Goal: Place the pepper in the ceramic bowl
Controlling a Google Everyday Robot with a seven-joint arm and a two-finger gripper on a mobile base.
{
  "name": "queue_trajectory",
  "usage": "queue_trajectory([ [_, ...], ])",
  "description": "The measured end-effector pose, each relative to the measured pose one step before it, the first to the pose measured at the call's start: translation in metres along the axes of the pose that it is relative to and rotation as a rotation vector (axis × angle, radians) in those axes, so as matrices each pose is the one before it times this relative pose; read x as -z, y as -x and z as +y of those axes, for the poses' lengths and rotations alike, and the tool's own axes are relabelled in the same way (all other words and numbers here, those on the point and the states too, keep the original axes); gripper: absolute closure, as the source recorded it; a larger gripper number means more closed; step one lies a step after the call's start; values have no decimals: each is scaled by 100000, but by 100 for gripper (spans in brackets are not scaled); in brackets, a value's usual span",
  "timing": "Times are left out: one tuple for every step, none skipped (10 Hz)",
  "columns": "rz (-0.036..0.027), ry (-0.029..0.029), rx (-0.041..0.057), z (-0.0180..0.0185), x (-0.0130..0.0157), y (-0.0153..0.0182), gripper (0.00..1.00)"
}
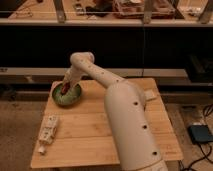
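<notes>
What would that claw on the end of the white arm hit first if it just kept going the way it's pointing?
Most likely the ceramic bowl. The gripper points down over the bowl at the wooden table's back left. Something reddish, probably the pepper, sits at its tip, so that may touch first; depth is unclear.
</notes>
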Motion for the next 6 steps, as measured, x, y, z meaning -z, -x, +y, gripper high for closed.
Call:
queue_trajectory([
  [-167, -161, -275, 105, 154, -875, 27],
  [-501, 841, 365, 365, -51, -238, 22],
  [-1197, 1149, 665, 562, -218, 119, 20],
  [-1280, 912, 759, 682, -128, 181, 20],
  [173, -99, -227, 110, 145, -130, 20],
  [-18, 105, 43, 21, -42, 16, 20],
])
